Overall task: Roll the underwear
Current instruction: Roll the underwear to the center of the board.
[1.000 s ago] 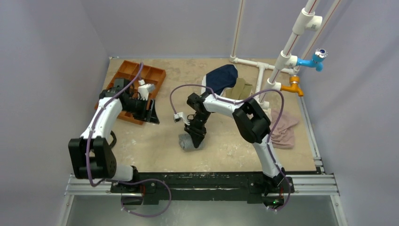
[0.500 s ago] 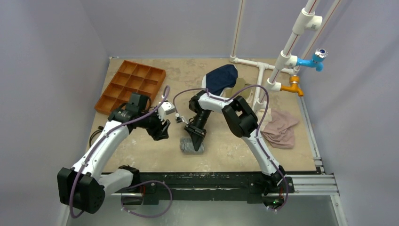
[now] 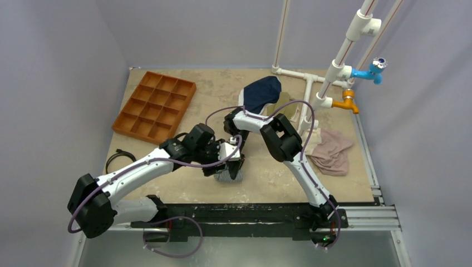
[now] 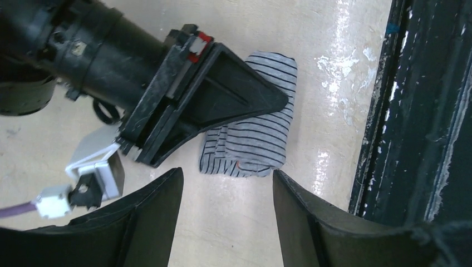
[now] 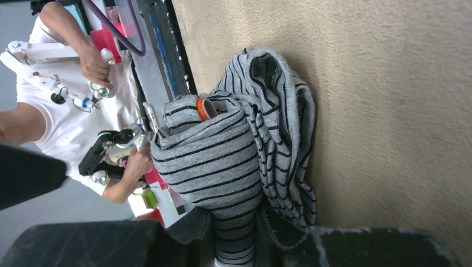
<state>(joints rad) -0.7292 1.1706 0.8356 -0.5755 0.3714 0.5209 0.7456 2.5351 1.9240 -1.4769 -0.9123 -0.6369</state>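
Underwear (image 3: pixel 229 175) sits in the lower centre of the overhead frame, on the table (image 3: pixel 334 186) near its front edge, just short of the black rail (image 3: pixel 245 210). Left gripper (image 4: pixel 225 175) is spread wide with nothing between the jaws, hovering at the roll's end nearest its camera, not touching it as far as I can tell. Right gripper (image 4: pixel 261 103) is narrow and pinched onto the cloth: the wrist view shows striped fabric running down between its fingers (image 5: pixel 362 245). Risks, my read: the two grippers are nearly on top of each other over one small bundle, so a left closing move could hit the right one rather than cloth. If the right lets go before the left has a hold, the outer wrap probably springs loose. Any sideways shove could also slide the roll toward the rail. The roll itself is a short fat cylinder with fine grey-and-black stripes. It is loosely wound, not tight: the outer layer gapes open at one end and shows an inner fold with a small orange tag (image 5: pixel 203 108). Farther back: orange tray (image 3: pixel 153 105) upper left, navy garment (image 3: pixel 261 92) upper centre, pink cloth (image 3: pixel 333 153) at right, well clear.
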